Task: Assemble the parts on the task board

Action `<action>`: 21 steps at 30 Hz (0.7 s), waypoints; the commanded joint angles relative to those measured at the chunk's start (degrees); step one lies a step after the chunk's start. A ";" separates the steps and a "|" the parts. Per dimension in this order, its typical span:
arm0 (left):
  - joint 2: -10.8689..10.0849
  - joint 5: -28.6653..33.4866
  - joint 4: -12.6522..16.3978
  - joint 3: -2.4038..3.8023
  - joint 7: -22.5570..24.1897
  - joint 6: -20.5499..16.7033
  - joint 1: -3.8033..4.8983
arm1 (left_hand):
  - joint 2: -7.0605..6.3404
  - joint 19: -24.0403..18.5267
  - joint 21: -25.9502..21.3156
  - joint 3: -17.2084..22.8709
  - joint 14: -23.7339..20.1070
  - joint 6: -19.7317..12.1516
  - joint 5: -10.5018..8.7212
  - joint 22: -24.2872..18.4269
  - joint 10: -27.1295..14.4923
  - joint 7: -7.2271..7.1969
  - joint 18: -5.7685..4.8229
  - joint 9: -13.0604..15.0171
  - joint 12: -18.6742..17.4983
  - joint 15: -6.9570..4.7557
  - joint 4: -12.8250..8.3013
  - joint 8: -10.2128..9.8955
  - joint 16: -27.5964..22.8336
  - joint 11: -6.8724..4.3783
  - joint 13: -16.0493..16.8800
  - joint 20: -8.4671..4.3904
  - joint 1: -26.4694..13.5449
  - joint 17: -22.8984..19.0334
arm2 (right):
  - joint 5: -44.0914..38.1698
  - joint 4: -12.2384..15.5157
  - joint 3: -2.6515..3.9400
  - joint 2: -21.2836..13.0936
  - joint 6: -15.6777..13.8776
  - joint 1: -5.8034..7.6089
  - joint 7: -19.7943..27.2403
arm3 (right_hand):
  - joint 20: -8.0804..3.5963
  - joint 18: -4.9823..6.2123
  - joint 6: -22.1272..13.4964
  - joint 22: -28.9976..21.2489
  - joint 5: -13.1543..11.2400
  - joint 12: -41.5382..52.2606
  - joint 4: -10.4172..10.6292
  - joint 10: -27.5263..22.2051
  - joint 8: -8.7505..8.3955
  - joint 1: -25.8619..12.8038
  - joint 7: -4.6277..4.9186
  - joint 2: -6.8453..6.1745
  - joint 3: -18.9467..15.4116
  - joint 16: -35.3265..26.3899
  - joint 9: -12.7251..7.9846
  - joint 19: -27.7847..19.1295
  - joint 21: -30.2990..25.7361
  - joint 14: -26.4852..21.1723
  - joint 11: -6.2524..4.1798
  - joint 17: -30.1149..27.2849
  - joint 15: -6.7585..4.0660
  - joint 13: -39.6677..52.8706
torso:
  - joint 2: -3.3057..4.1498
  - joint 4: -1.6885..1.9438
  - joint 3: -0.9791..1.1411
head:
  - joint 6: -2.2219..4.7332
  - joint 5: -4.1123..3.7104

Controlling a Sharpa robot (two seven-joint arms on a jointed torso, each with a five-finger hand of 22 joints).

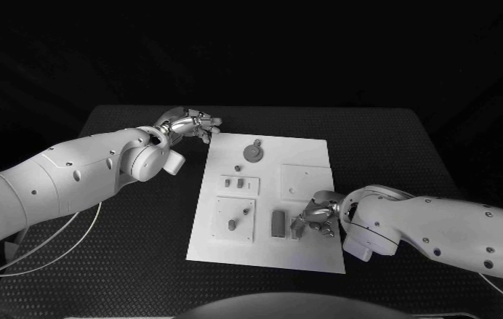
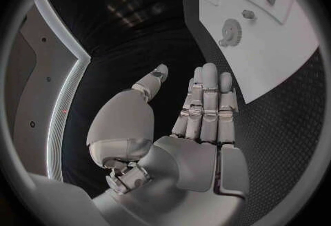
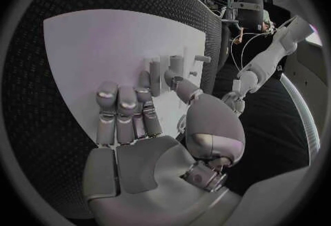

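Right hand over the lower parts, left hand waiting

The right hand's (image 1: 315, 219) fingers (image 3: 124, 106) are bent, pressed together, holding nothing, beside a grey upright bar (image 1: 278, 223) low on the white task board (image 1: 310, 257); picking it seems next. The left hand (image 1: 192, 125), equally unladen, hovers upper left over the black desk (image 1: 137, 224). One grey gear (image 1: 253, 150) shows; the smaller pieces are too small to count.

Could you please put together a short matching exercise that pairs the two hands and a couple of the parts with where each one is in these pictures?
Things:
1. left hand
2. right hand
3. round gear part
4. upright block part

Places:
A. lying on the task board near its far edge
B. over the board's near right area, beside the block
C. off the board, above the black table by the board's far left corner
D. standing on the board's near half, just left of a hand

Pairs: 1-C, 2-B, 3-A, 4-D
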 commanded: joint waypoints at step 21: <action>0.00 -0.22 0.19 0.03 0.13 0.91 0.04 | 0.08 0.25 -0.36 -0.08 -0.03 -0.54 -0.24 0.85 -0.40 0.04 0.58 0.05 0.22 0.13 0.42 0.23 -0.19 -0.02 0.08 -0.59 -0.45 0.12 | 0.00 0.61 -0.15 0.13 2.73 -0.28 1.64 | 0.42 3.44 0.84 -0.10 1.05 0.05 -1.14 0.33 1.47 2.54 0.26 5.26 4.66 0.55 -0.71 -0.34 1.06 0.42 -0.69 0.78 -0.29 -0.01 | -0.02 0.00 -0.05 | -0.09 0.09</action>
